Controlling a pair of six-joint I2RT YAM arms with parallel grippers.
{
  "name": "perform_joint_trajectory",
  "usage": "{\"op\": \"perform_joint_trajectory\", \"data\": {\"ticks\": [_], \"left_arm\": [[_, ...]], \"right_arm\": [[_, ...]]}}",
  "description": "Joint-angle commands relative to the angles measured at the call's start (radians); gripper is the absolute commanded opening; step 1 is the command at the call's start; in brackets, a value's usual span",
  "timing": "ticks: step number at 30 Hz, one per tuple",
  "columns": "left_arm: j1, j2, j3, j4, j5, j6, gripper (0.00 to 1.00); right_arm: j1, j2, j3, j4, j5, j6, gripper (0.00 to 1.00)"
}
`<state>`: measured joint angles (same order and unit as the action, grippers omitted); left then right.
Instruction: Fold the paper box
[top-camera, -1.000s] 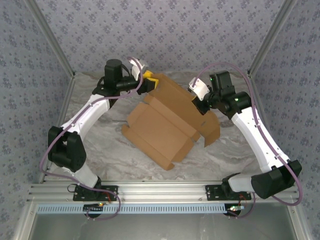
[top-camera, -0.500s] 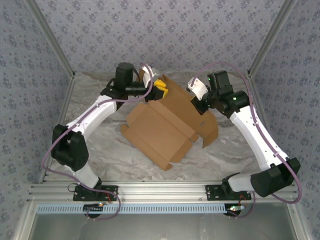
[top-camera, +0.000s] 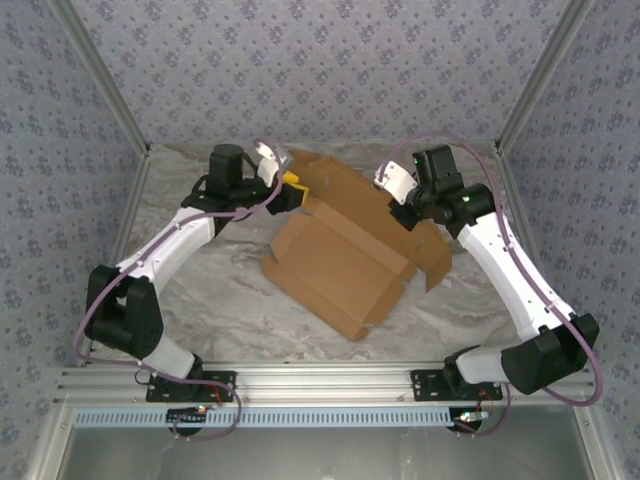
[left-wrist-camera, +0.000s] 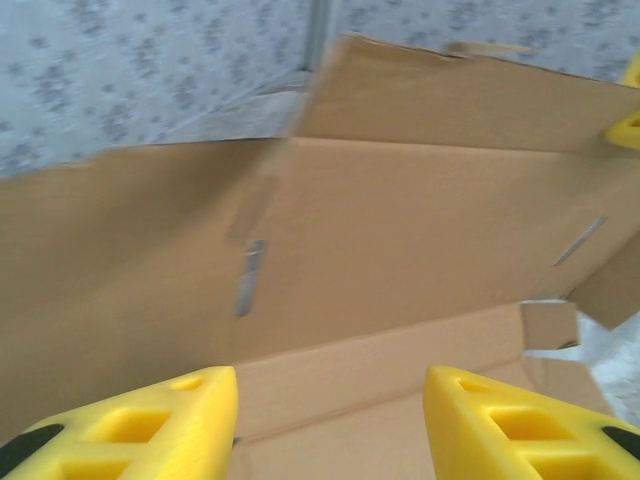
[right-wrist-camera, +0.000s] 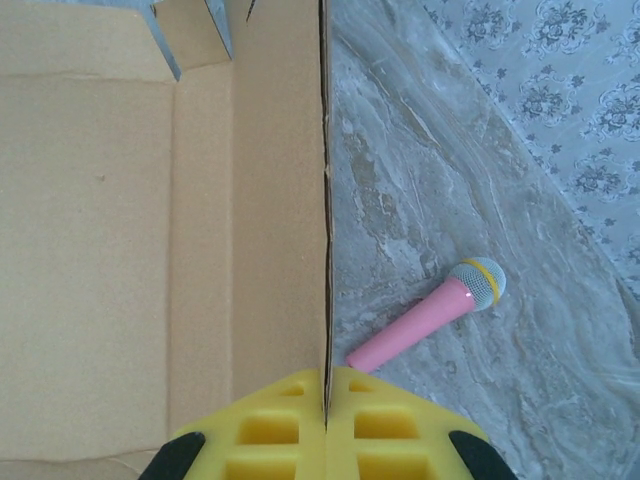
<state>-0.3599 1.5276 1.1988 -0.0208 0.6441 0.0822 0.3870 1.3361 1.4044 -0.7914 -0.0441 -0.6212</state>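
The paper box (top-camera: 335, 260) is a brown cardboard sheet, partly folded, lying in the middle of the table with its back panels raised. My left gripper (top-camera: 294, 186) is at the box's back left edge. In the left wrist view its yellow fingers (left-wrist-camera: 150, 425) stand open, and the cardboard (left-wrist-camera: 400, 230) rises just beyond them with nothing between them. My right gripper (top-camera: 408, 210) is at the box's back right side. In the right wrist view it (right-wrist-camera: 326, 400) is shut on the thin edge of an upright cardboard panel (right-wrist-camera: 100, 200).
A pink toy microphone (right-wrist-camera: 430, 315) lies on the marble table (top-camera: 200, 290), just right of the pinched panel. Patterned walls close in the back and sides. An aluminium rail (top-camera: 320, 385) runs along the front by the arm bases.
My left gripper reached in over the box's back edge, then drew back left and opened wider. The box shifted a little to the right. My right gripper kept its pinch.
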Motion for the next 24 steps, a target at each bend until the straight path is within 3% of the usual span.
{"op": "perform_joint_trajectory", "data": {"ticks": [1,7,17,24], "left_arm": [[0.053,-0.055,-0.031,0.079,-0.111,-0.064,0.52],[0.169,-0.041,-0.054,0.098,-0.286,-0.168,0.54],[0.227,0.143,0.071,-0.049,-0.376,-0.125,0.57],[0.268,0.317,0.228,-0.19,-0.363,-0.105,0.57]], "right_arm": [[0.001,0.001,-0.025,0.05,0.013,-0.099,0.0],[0.016,0.012,-0.075,0.108,-0.028,-0.224,0.0],[0.1,0.048,-0.203,0.376,0.17,-0.376,0.0],[0.146,0.031,-0.355,0.617,0.286,-0.495,0.0]]}}
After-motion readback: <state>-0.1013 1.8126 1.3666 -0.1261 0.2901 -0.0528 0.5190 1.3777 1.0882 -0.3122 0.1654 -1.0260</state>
